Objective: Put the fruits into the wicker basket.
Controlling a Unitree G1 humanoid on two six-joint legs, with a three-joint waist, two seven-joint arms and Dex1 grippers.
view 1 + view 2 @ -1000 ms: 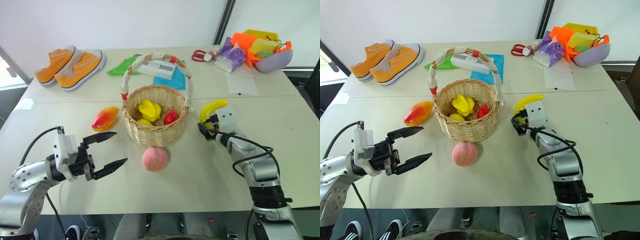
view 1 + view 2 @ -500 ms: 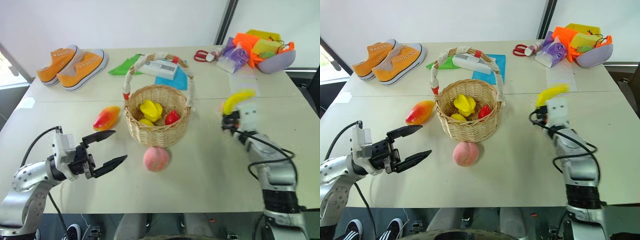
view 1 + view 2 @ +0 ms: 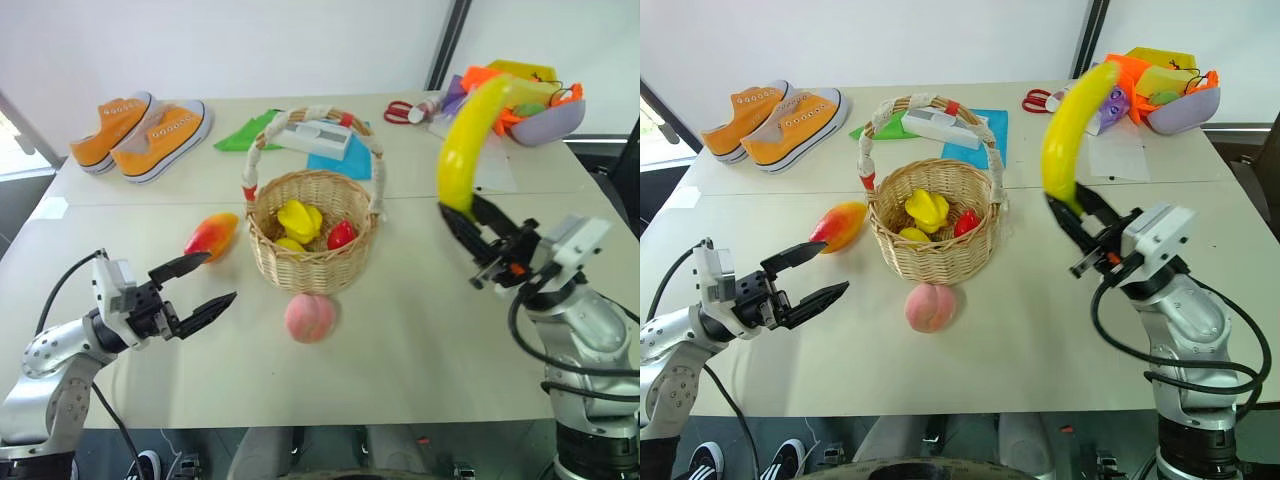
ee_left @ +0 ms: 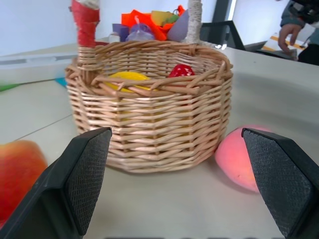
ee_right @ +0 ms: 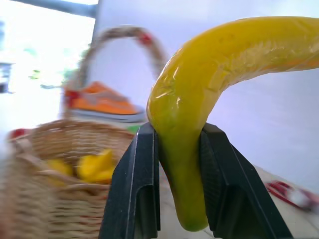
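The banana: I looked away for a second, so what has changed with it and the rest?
The right pincer has lifted the banana off the table and swung it upright, shut on its lower end. The left pincer, open, has barely shifted. The wicker basket, peach and mango stayed put.

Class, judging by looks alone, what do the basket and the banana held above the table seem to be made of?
Basket: woven wicker, matte tan, with visible interlaced strands. Banana: probably plastic or rubber; it looks smooth, glossy, evenly yellow with faint wrinkles where the right gripper pinches it.
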